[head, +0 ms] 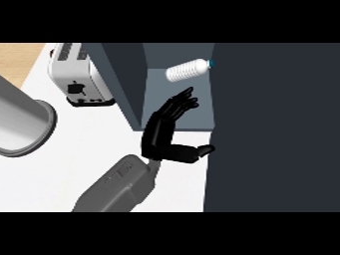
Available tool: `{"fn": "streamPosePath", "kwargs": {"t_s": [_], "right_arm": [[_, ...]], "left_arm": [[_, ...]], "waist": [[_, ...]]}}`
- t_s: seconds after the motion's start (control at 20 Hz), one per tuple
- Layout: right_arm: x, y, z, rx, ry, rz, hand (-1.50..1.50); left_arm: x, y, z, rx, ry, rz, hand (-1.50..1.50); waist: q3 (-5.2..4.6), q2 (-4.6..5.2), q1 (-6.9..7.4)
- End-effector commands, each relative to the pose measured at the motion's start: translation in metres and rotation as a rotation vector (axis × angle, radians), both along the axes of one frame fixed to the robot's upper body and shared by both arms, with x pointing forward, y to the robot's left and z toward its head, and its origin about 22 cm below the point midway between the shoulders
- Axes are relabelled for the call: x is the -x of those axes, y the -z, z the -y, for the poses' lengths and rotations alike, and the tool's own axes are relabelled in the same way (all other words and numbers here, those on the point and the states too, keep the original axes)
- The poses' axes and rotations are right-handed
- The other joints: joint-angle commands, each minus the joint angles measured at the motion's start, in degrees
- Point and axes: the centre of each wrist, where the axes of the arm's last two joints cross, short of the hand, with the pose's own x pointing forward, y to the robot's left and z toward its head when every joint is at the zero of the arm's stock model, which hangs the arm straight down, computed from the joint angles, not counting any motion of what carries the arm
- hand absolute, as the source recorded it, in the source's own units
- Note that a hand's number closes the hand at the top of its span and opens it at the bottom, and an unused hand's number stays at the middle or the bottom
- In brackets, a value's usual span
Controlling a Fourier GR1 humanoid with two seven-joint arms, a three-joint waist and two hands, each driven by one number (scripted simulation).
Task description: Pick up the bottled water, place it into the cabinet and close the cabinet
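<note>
Hovering open, empty, left hand (174,130) fingers straight below bottled water (188,70) lying in cabinet (128,84); door swing could clip fingers.

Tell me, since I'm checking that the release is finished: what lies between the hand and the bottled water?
Nothing: in the head view only bare cabinet floor separates the open left hand from the bottled water.
</note>
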Motion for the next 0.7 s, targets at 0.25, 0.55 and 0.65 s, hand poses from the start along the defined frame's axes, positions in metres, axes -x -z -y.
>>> {"fn": "streamPosePath", "kwargs": {"t_s": [0.25,0.55,0.65], "right_arm": [[0.002,-0.037,-0.003,0.078,0.029,0.067,-1.5],[-0.006,-0.025,0.001,0.218,-0.303,0.078,1.5],[-0.007,-0.037,0.004,0.277,-0.392,0.107,1.5]], "left_arm": [[0.085,0.024,-0.077,0.012,-0.118,-0.05,-1.5],[0.117,0.021,-0.123,0.038,-0.092,-0.015,-1.5],[0.136,0.03,-0.138,0.012,-0.084,-0.016,-1.5]], "waist": [[0.0,-0.04,1.49],[-0.08,0.2,2.32],[-0.27,-0.34,2.12]]}}
